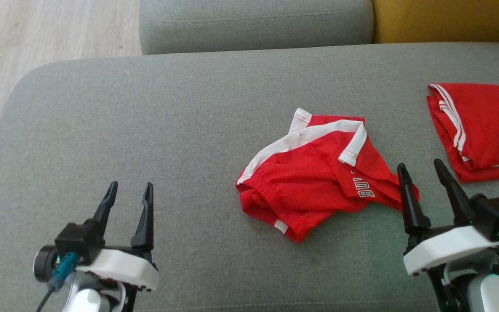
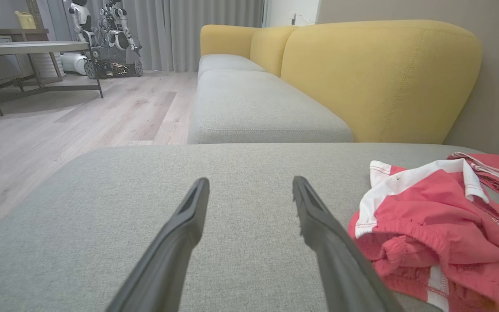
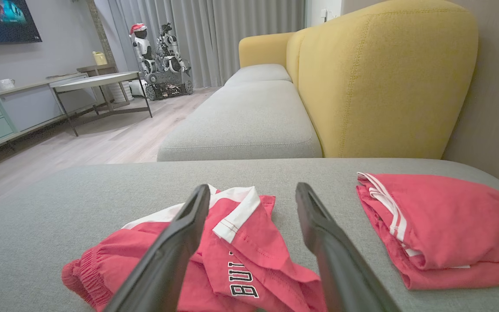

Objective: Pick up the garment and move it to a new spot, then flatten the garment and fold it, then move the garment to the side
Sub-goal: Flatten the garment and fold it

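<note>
Garment crumpled at cushion centre: soft, light, floppy; waistband judged best pinched. Spread wide, empty: left gripper, right gripper.

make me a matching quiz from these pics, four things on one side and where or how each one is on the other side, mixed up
Column A
1. crumpled red garment
2. folded red garment
3. left tool
4. right tool

Column B
a. open, over bare grey cushion
b. lying flat near the cushion's right edge
c. open, at the crumpled garment's right end
d. bunched mid-cushion, white trim showing

Pairs: 1-d, 2-b, 3-a, 4-c
</note>
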